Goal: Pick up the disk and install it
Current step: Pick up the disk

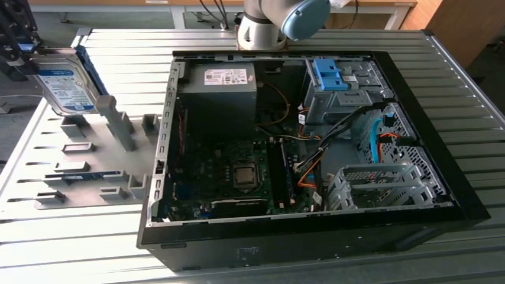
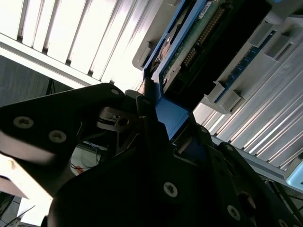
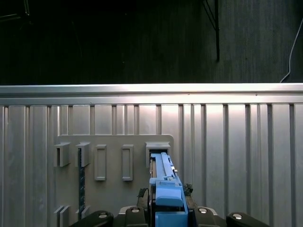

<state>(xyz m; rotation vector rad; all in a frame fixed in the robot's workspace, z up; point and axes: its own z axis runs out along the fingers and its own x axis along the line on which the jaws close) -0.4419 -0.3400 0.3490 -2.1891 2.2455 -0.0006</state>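
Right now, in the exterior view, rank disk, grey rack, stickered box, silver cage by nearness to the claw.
1. disk, gripped in the claw.
2. grey rack, just beneath it.
3. stickered box, mid-scene.
4. silver cage, exterior view's right.

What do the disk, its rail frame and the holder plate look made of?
The disk: bare silvery metal casing, dull sheen, paper-like white-and-blue label. Its rail frame: bright blue, likely moulded plastic, even matt colour. The holder plate: flat grey, matt, probably plastic or painted metal; cannot tell which.

Silver metal disk [image 1: 67, 83], matt blue plastic rail [image 3: 166, 194]; ribbed shiny metal table [image 1: 473, 89].
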